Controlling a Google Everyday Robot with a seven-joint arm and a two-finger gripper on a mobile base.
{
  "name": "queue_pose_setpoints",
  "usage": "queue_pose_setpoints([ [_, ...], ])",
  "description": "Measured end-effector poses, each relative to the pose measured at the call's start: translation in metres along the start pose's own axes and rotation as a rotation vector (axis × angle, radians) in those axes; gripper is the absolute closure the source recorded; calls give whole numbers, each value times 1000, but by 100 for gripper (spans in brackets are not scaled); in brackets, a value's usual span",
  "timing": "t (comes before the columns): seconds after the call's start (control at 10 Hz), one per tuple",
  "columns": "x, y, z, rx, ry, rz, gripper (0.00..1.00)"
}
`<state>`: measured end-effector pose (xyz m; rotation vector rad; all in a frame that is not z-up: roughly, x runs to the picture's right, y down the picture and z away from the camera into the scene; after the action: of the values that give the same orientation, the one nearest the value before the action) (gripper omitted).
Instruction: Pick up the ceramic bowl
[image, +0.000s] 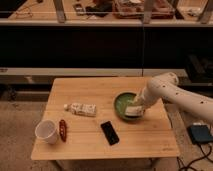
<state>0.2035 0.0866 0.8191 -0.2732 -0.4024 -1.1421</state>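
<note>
The ceramic bowl (121, 104) is round, shallow and glossy green with a darker rim. It sits on the right half of the wooden table (90, 140). My white arm reaches in from the right. My gripper (133, 111) is down at the bowl's near right rim and covers that part of the bowl.
A white cup (46, 131) stands at the table's front left, with a red-brown packet (62, 129) beside it. A small lying bottle (81, 108) is left of the bowl. A black phone (110, 132) lies in front of it. A blue-grey box (201, 133) sits on the floor at right.
</note>
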Motion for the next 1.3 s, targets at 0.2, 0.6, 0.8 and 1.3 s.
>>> queue_pose_setpoints([
  [0.2,0,0,0,0,0,0,55],
  [0.6,2,1,-1,-8,5,-9,55],
  [0.8,16,-2,-5,-50,12,-85,55],
  [1.3,71,-40,-16,-77,9,-274,55],
])
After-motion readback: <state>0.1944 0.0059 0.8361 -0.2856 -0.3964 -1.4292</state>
